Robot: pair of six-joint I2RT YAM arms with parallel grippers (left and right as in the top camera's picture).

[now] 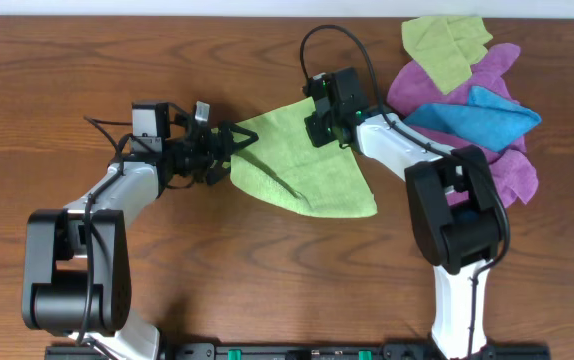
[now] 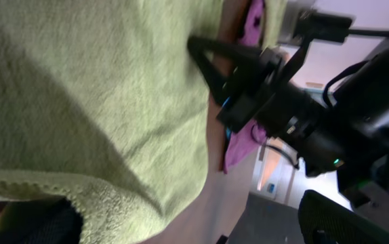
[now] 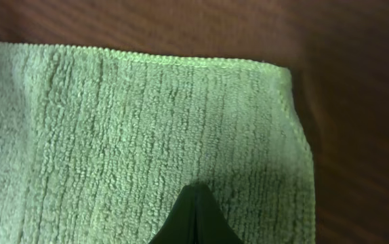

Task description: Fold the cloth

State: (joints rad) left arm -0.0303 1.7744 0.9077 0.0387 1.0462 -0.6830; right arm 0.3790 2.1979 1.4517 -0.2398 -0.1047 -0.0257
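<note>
The lime-green cloth (image 1: 312, 165) lies in the middle of the wooden table, drawn into a rough triangle with a crease near its lower edge. My left gripper (image 1: 232, 140) is open at the cloth's left corner. In the left wrist view the cloth (image 2: 79, 88) fills the picture above one dark finger (image 2: 38, 224). My right gripper (image 1: 319, 118) is shut on the cloth's top corner. In the right wrist view its fingertips (image 3: 194, 193) meet on the fuzzy cloth (image 3: 113, 115), near a hemmed corner. The right gripper also shows in the left wrist view (image 2: 215, 61).
A pile of other cloths sits at the back right: a duller olive-green one (image 1: 447, 45), a purple one (image 1: 512, 170) and a blue one (image 1: 482, 118). The right arm's base (image 1: 457, 220) stands at the table's front edge. Bare wood (image 1: 267, 280) lies in front of the cloth.
</note>
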